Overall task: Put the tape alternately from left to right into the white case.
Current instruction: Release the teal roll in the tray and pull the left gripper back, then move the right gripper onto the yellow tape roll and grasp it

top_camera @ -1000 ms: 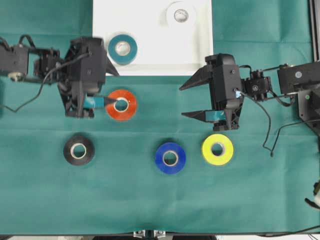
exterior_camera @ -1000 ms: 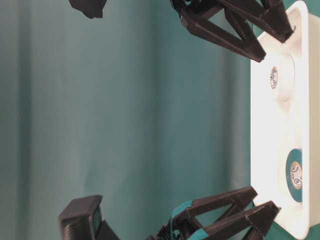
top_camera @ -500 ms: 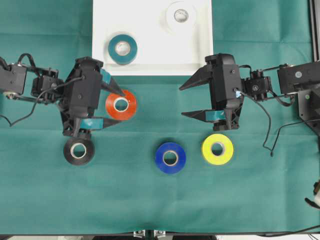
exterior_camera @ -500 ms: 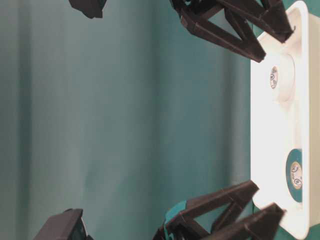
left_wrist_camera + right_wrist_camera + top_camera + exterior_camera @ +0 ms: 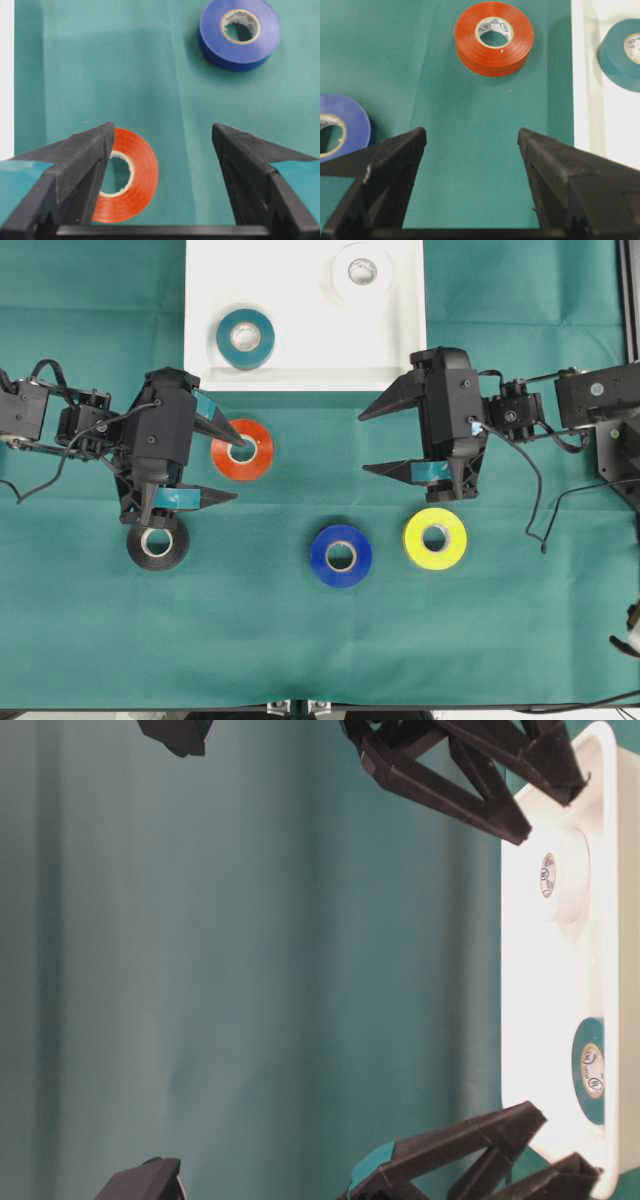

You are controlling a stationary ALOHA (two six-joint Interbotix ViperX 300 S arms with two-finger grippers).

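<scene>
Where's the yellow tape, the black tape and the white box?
yellow tape (image 5: 417, 539): overhead view, on its yellow band.
black tape (image 5: 176, 552): overhead view, on its black band, partly under the left arm.
white case (image 5: 300, 365): overhead view, on its bare floor.

The table is covered by a matt, finely woven teal-green cloth (image 5: 300, 640). A smooth, slightly glossy vinyl sheen is shown by the round blue tape roll (image 5: 240, 33) and the round red-orange tape roll (image 5: 494, 38). The shallow white rectangular plastic case (image 5: 300, 350) looks smooth.

black roll (image 5: 158, 543) half hidden under left gripper (image 5: 236, 470); blue roll (image 5: 340, 125) cropped.
</scene>
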